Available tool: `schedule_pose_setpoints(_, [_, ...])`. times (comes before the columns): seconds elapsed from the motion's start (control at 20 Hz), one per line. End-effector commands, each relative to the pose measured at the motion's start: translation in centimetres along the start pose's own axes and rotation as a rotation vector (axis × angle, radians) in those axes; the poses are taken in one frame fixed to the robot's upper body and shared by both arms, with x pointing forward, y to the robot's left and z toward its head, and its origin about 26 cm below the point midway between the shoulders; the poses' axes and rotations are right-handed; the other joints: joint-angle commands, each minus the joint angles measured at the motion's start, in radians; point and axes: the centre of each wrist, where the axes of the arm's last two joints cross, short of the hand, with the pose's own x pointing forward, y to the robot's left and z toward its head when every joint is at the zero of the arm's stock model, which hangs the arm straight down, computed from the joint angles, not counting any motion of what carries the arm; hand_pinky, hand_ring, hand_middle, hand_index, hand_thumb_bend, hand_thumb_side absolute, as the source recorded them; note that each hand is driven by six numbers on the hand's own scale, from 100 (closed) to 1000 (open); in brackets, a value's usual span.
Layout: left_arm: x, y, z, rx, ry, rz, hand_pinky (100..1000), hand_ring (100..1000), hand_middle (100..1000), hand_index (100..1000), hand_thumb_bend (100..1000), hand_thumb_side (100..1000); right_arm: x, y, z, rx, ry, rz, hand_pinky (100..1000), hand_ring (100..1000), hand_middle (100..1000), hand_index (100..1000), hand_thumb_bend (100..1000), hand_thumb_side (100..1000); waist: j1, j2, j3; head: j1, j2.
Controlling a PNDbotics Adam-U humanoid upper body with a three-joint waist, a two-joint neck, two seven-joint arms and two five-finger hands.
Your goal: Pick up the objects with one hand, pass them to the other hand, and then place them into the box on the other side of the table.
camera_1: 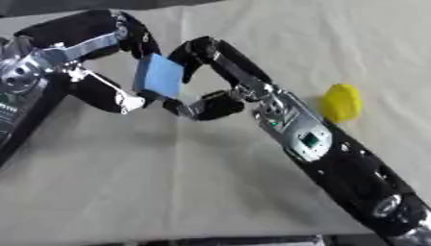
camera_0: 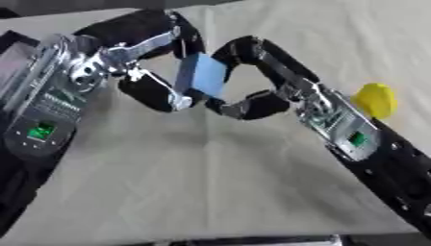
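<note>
Beige cloth covers the counter (camera_0: 210, 182), bare in the near part. Above it the right hand (camera_0: 261, 91) and left hand (camera_0: 151, 72) meet at mid-counter, both curled round a light-blue cube held in the air between them, slightly tilted. The left hand's fingers pinch its left edge, the right hand's fingers wrap its top and bottom right. I judge this the handover. Further right, a small rounded yellow object (camera_1: 341, 103) lies on the cloth beside the right arm, untouched. A box shows in part at the left edge, behind the left arm
</note>
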Motion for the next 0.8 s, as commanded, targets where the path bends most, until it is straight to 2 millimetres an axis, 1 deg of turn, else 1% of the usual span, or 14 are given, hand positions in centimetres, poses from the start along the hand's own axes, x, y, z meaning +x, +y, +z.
schedule_pose_setpoints(0.05, [0.4,1.2,0.5,0.043,0.007,-0.053,700,617,506,408,218,100,0.6,-0.4,-0.1,-0.016,-0.015,0.038,648,537,574,647,593,100,0.004,-0.034,0.001,0.005,0.006])
schedule_pose_setpoints(0.25, [0.6,1.3,0.7,0.045,0.02,-0.075,693,606,488,402,249,100,0.4,-0.3,0.0,-0.018,0.024,0.081,671,575,625,700,687,100,0.004,-0.034,0.001,0.01,0.006])
schedule_pose_setpoints(0.3, [0.7,1.4,0.8,0.046,0.016,-0.082,693,606,487,402,253,100,0.4,-0.3,0.0,-0.017,0.034,0.093,674,580,632,706,698,100,0.004,-0.034,0.001,0.013,0.006])
schedule_pose_setpoints(0.35, [0.8,1.5,0.9,0.046,0.013,-0.089,693,605,486,401,259,100,0.4,-0.3,0.0,-0.018,0.041,0.104,680,591,647,721,715,123,0.004,-0.034,0.0,0.016,0.006])
schedule_pose_setpoints(0.45, [1.0,1.7,1.2,0.046,0.008,-0.1,692,604,484,400,262,100,0.4,-0.4,0.1,-0.022,0.052,0.12,684,603,668,735,712,143,0.004,-0.034,0.0,0.022,0.006])
schedule_pose_setpoints(0.8, [0.9,2.0,2.2,0.065,0.022,-0.083,690,598,481,400,239,100,0.4,-0.7,0.4,-0.043,0.093,0.137,688,614,691,746,697,151,0.003,-0.037,0.0,0.039,0.006])
